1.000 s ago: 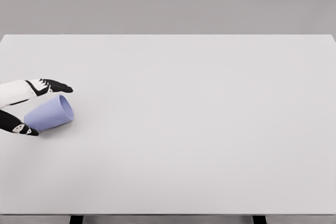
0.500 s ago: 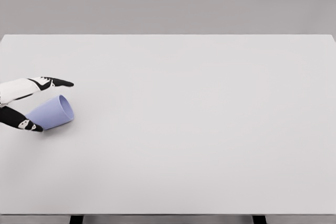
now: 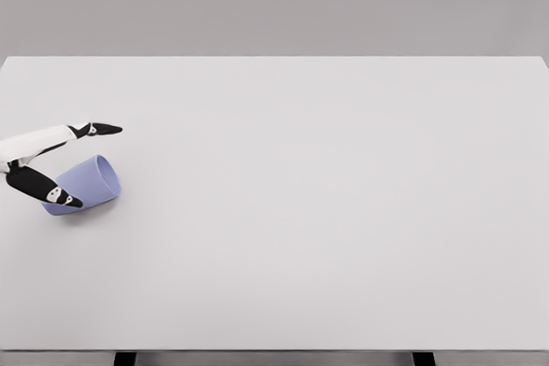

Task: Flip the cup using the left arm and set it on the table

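The cup lies sideways on the table's left part, left hand beside it.

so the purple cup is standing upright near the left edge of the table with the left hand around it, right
Not quite. The head view shows the purple cup lying on its side, mouth facing right, not upright. It is near the left edge of the table, with the left hand around it.

No legible text, label, brand, number or sign was found in the head view. The cup carried a plain lilac surface without print. The left hand showed only black and white panels, unmarked. The table presented a blank white top, with no writing on it.
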{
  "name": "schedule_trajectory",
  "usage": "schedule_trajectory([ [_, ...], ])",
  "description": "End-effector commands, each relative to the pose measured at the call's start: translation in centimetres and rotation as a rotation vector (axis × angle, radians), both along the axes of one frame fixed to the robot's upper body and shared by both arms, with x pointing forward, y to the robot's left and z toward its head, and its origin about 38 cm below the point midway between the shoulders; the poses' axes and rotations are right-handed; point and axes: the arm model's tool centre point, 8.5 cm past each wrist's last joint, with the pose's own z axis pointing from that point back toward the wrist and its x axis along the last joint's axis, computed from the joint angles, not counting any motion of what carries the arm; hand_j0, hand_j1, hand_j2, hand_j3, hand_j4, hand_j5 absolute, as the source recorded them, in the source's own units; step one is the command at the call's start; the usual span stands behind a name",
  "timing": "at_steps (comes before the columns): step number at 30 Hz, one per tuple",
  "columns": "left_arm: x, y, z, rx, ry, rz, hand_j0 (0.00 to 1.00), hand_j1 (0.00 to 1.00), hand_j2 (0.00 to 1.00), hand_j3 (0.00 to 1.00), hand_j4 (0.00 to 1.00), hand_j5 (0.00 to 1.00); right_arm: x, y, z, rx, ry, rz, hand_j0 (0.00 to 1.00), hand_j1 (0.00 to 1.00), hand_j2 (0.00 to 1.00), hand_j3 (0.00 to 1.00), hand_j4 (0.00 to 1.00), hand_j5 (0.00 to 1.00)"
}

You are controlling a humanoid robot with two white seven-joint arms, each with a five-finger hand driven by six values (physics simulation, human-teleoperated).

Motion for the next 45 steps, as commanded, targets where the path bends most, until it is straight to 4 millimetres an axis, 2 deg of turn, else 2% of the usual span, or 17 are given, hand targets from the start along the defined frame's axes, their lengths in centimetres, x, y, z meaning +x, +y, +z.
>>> schedule_trajectory([
  [1, 0.0, -0.2, -0.2, 0.0, 0.025, 0.019, 1.0, 1.0, 1.0, 1.0, 1.0, 1.0, 0.0, 0.0, 0.0, 0.0, 0.0, -0.001, 1.0, 1.0, 1.0, 1.0, 1.0, 1.0],
  [12, 0.4, -0.3, -1.6, 0.012, 0.111, 0.122, 1.0, 1.0, 1.0, 1.0, 1.0, 1.0, 0.0, 0.0, 0.0, 0.0, 0.0, -0.001, 1.0, 1.0, 1.0, 1.0, 1.0, 1.0],
  [24, 0.7, 0.0, -1.7, 0.035, 0.123, 0.154, 1.0, 1.0, 1.0, 1.0, 1.0, 1.0, 0.0, 0.0, 0.0, 0.0, 0.0, -0.001, 1.0, 1.0, 1.0, 1.0, 1.0, 1.0],
  [45, 1.0, 0.5, -3.2, 0.053, 0.183, 0.254, 1.0, 1.0, 1.0, 1.0, 1.0, 1.0, 0.0, 0.0, 0.0, 0.0, 0.0, -0.001, 1.0, 1.0, 1.0, 1.0, 1.0, 1.0],
])
